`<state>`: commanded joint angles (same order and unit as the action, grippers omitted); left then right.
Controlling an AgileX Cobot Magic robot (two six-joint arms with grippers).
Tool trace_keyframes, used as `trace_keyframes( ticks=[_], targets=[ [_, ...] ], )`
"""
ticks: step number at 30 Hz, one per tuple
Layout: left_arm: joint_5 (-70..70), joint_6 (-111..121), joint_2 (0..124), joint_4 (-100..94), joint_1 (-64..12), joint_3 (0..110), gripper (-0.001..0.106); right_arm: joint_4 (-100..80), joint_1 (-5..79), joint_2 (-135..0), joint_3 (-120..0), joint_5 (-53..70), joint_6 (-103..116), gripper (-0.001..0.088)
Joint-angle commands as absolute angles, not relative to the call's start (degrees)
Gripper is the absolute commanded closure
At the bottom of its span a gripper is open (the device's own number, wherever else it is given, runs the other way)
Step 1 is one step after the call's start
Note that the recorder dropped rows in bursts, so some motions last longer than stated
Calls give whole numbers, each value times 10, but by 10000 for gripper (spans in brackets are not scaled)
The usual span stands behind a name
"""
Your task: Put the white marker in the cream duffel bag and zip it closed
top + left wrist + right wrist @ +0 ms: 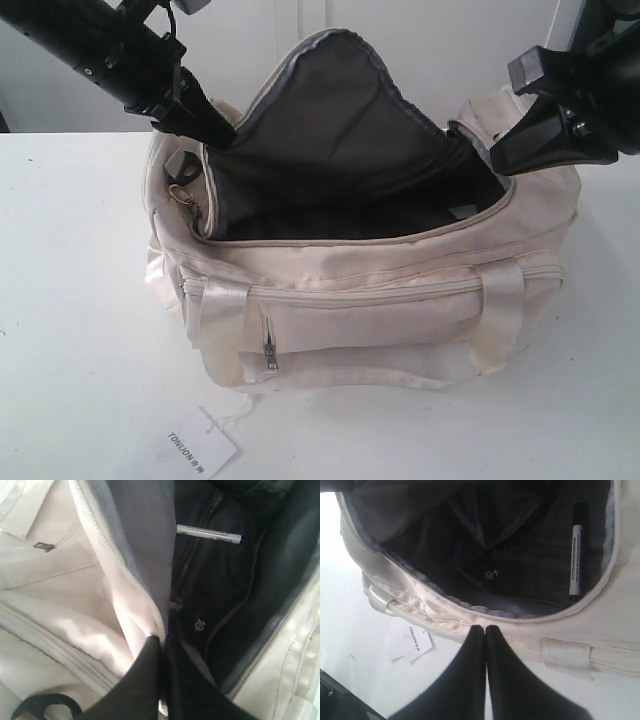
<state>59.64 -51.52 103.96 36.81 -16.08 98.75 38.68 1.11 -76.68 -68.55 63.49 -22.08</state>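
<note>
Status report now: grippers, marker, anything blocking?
Left gripper shut on flap of cream duffel bag, holding it up. Right gripper shut, empty. White marker inside on dark lining. Zipper open, nothing blocking.

Probably lab: white table point(80, 350), wall point(260, 40)

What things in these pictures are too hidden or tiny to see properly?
- Left wrist view: the raised flap covers one end of the white marker.
- Exterior view: the marker is hidden behind the front wall of the cream duffel bag.
- Both wrist views: the marker's print is too small to read.
- Right wrist view: a small shiny bit inside the bag is too blurred to name.
</note>
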Motion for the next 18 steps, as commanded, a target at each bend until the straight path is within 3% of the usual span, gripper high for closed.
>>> trace_keyframes(
  ticks=[18],
  targets=[
    [696,-553,1040,377,-161,987,1053,387,11,-767,-686,635,-218,868]
  ],
)
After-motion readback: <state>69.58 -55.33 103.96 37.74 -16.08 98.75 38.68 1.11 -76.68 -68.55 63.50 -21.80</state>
